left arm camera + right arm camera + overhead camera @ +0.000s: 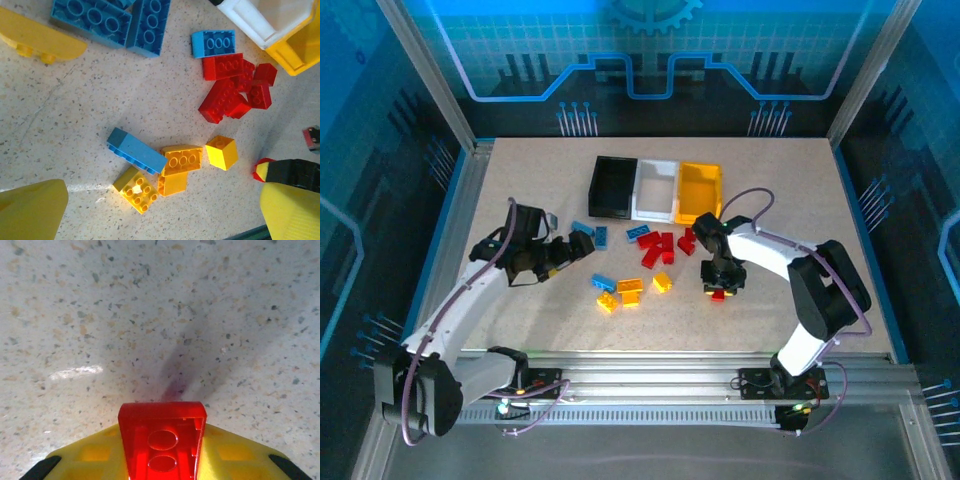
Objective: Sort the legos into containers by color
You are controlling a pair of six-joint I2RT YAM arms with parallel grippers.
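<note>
My right gripper point(162, 460) is shut on a red lego point(162, 432), held just above the speckled table; from above this lego point(719, 293) shows under the right gripper point(720, 285). My left gripper point(582, 245) stands open over the loose legos, its yellow fingers point(30, 210) wide apart with nothing between them. Beneath it lie a long blue brick point(136, 150), orange bricks point(182, 160), a yellow block point(222, 152) and a yellow square brick point(136, 189). A red cluster point(235, 87) lies nearer the containers. The black point(612, 187), white point(655, 190) and yellow-orange point(699, 192) bins stand side by side at the back.
More blue bricks point(92, 20) lie left of the red cluster, with a small blue one point(213, 43) beside it. The metal frame rail point(650, 375) runs along the near edge. Bare tabletop point(790, 180) spreads to the right of the bins.
</note>
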